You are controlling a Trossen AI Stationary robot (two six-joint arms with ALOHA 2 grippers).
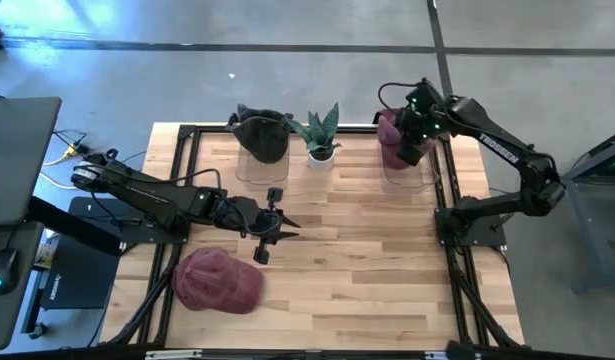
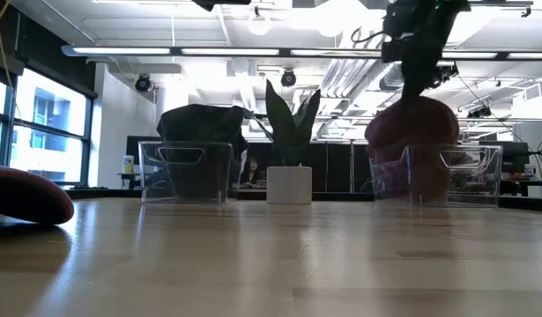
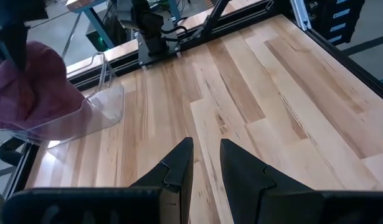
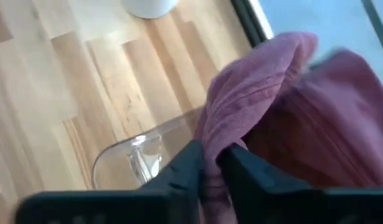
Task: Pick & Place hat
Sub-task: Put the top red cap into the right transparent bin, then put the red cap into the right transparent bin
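One camera looks straight down on the counter (image 1: 387,260), one level across it, both showing the plant (image 1: 320,135), while each wrist camera peers closely past its own pincer.

Both arms are matte black with rounded joints; the right arm (image 1: 507,150) carries white lettering, a green light and looping black cables.

White "TROSSEN" lettering on right arm (image 1: 510,150) link; no other readable text.

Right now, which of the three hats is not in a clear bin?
The maroon hat lying on the table's near-left part; the dark hat and other maroon hat sit in bins.
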